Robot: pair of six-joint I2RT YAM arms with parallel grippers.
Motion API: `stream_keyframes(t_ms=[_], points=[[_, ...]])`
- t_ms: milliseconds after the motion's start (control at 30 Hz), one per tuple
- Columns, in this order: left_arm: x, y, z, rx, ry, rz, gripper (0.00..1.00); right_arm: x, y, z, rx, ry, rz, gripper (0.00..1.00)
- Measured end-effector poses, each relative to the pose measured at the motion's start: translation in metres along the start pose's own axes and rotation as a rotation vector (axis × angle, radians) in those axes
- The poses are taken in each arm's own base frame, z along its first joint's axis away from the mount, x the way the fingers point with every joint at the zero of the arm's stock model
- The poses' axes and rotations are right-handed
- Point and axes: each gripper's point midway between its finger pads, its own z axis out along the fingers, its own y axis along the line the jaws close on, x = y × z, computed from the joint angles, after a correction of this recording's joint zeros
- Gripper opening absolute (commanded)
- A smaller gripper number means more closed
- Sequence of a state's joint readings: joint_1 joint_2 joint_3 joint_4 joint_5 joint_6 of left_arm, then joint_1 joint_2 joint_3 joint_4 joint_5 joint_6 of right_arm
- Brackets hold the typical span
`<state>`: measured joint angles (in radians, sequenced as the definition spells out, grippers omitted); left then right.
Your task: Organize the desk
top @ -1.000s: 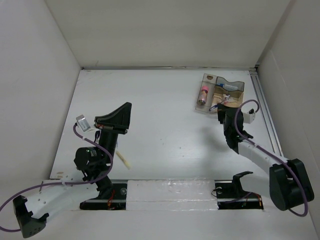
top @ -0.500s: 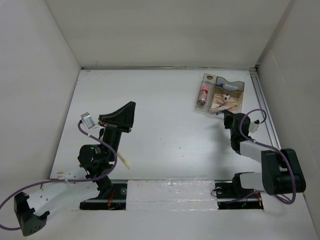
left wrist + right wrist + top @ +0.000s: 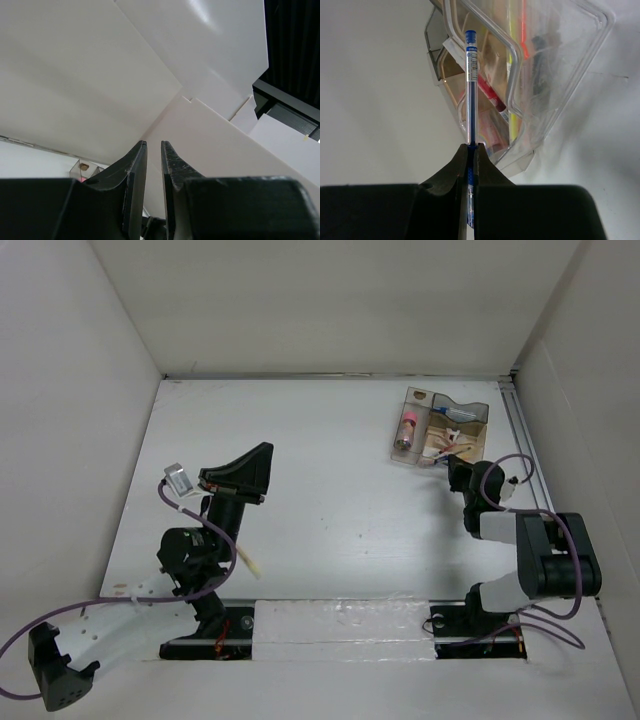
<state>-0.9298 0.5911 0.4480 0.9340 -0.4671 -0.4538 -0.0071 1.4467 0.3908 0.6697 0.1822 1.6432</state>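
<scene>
A white desk (image 3: 330, 490), walled on three sides. One clear tray (image 3: 477, 423) sits at its far right, beside the rail (image 3: 528, 455), with open surface left of the tray. The right gripper (image 3: 471, 147), just before the tray, clamps one blue pen (image 3: 470, 90); its print is unreadable. The left gripper (image 3: 153, 150), well left of the tray, has jaws narrowly parted and empty.

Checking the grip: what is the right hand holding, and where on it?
A blue pen, pinched by the right hand on its barrel; the long end sticks out toward the tray.
</scene>
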Motion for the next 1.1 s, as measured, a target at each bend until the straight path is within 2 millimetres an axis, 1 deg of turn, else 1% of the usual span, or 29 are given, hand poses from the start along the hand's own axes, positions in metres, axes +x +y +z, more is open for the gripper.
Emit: stream_keyframes(t_ms=[167, 267, 400, 467, 500, 533, 600, 633, 867, 1000, 1100], points=[[0.0, 0.0, 0.0, 0.0, 0.0, 0.0, 0.14, -0.002, 0.005, 0.004, -0.016, 0.01, 0.017, 0.01], [0.001, 0.0, 0.0, -0.001, 0.001, 0.001, 0.14, 0.001, 0.008, 0.005, -0.023, 0.02, 0.02, 0.06], [0.001, 0.0, 0.0, 0.0, 0.002, 0.001, 0.14, 0.001, 0.005, 0.009, -0.017, 0.027, 0.022, 0.11], [0.001, 0.0, 0.0, 0.0, 0.002, 0.001, 0.15, 0.001, 0.002, 0.012, -0.009, 0.031, 0.024, 0.17], [0.001, 0.0, 0.0, 0.0, 0.002, 0.001, 0.14, 0.0, -0.003, 0.015, 0.001, 0.03, 0.024, 0.24], [0.001, 0.0, 0.0, 0.001, 0.002, 0.001, 0.14, 0.0, -0.003, 0.015, 0.001, 0.03, 0.024, 0.24], [0.001, 0.0, 0.0, 0.001, 0.003, 0.001, 0.15, 0.0, -0.004, 0.016, 0.0, 0.033, 0.025, 0.3], [0.001, 0.0, 0.0, 0.001, 0.003, 0.001, 0.15, 0.001, -0.002, 0.016, -0.007, 0.036, 0.025, 0.38], [0.002, 0.0, 0.0, 0.001, 0.005, 0.002, 0.15, 0.003, 0.019, 0.01, -0.073, 0.05, 0.033, 0.39], [0.003, 0.0, 0.0, 0.003, 0.008, 0.003, 0.14, 0.004, 0.04, 0.001, -0.132, 0.06, 0.04, 0.38], [0.003, 0.0, 0.0, 0.005, 0.009, 0.002, 0.14, 0.007, 0.056, -0.008, -0.177, 0.078, 0.037, 0.35]])
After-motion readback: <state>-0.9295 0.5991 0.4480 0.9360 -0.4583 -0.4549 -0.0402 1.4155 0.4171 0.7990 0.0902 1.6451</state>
